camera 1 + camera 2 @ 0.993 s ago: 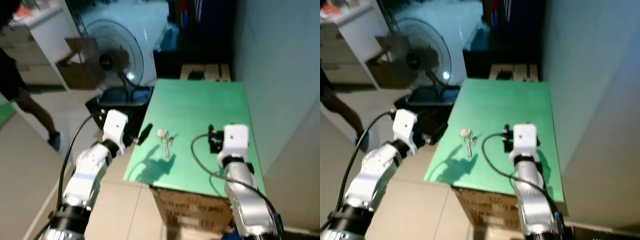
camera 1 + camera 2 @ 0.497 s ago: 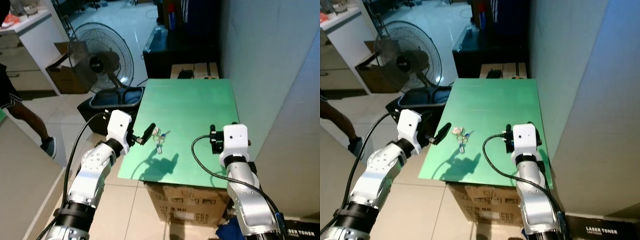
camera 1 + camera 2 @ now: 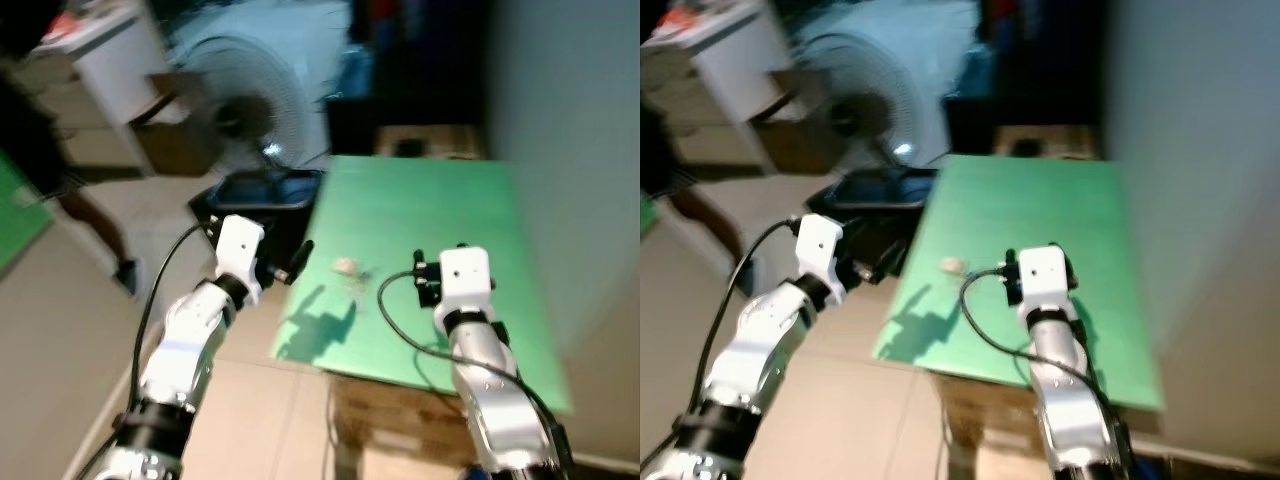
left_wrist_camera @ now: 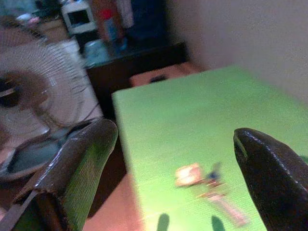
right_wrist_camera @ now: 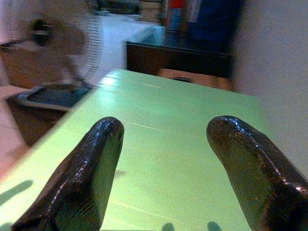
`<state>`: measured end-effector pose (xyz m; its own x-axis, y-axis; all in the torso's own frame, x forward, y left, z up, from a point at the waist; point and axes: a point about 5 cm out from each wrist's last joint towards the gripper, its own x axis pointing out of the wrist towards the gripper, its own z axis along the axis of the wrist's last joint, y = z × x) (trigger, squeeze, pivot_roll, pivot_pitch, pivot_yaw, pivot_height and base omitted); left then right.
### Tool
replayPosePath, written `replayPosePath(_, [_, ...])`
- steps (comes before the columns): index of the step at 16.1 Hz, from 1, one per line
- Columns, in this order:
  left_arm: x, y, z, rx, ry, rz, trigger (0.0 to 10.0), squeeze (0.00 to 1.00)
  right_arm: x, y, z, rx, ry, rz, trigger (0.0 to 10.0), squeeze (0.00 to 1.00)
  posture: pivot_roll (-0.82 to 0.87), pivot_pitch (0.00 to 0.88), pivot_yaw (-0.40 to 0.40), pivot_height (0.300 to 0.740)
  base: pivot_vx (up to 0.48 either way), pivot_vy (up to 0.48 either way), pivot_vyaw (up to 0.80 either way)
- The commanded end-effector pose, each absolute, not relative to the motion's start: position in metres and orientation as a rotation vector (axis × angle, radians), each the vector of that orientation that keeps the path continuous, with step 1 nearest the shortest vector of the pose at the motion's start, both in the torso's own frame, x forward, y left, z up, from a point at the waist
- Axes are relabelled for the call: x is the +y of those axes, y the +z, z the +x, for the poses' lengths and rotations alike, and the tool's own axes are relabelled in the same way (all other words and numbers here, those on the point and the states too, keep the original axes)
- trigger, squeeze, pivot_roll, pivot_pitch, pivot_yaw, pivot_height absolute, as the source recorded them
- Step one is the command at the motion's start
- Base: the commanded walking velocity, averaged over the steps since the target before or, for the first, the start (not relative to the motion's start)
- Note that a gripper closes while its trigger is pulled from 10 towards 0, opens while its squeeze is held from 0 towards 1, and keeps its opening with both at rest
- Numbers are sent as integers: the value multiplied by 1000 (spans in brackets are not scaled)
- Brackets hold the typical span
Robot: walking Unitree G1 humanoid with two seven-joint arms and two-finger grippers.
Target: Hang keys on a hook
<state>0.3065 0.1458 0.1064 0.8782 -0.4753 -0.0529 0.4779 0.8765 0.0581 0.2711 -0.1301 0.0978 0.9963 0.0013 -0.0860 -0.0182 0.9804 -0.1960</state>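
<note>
Two silver arms (image 3: 185, 345) end in white boxy wrist blocks; a black cable (image 3: 150, 300) loops along each, and the glossy, rounded fingers (image 5: 79, 180) look black

The picture is blurring with camera motion. A green tabletop (image 3: 430, 210) is sitting on cardboard boxes (image 3: 400, 440), and a bunch of keys (image 3: 350, 268) is lying on it near its left edge. The left end effector (image 3: 296, 260) is hovering at that edge, just beside the keys. The right end effector (image 3: 425, 280) is hanging over the tabletop. A standing fan (image 3: 240, 105) is showing beyond, and a person's leg (image 3: 95, 225) at left.
</note>
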Motion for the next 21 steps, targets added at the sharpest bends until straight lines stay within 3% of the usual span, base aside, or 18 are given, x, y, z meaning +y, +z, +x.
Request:
replayPosePath(1, [146,109,310,37,-490,61,10000,0,-131,97,269,102,7,-188,10000,0,-127,0,178,740,0,469,0])
replayPosePath(8, [147,109,311,39,-486,107,10000,0,-137,99,271,99,-47,-157,10000,0,-126,0,186,740,0,0,0])
replayPosePath(13, [158,111,311,45,-487,140,10000,0,-162,125,296,53,-318,-48,10000,0,-107,0,234,740,0,0,0])
replayPosePath(16, [165,114,310,60,-505,182,10000,0,-172,136,308,88,-517,-232,10000,0,-85,0,280,740,0,0,0])
replayPosePath(21, [167,120,313,58,-536,215,10000,0,-161,147,319,18,-447,-236,10000,0,-70,0,291,740,0,0,0])
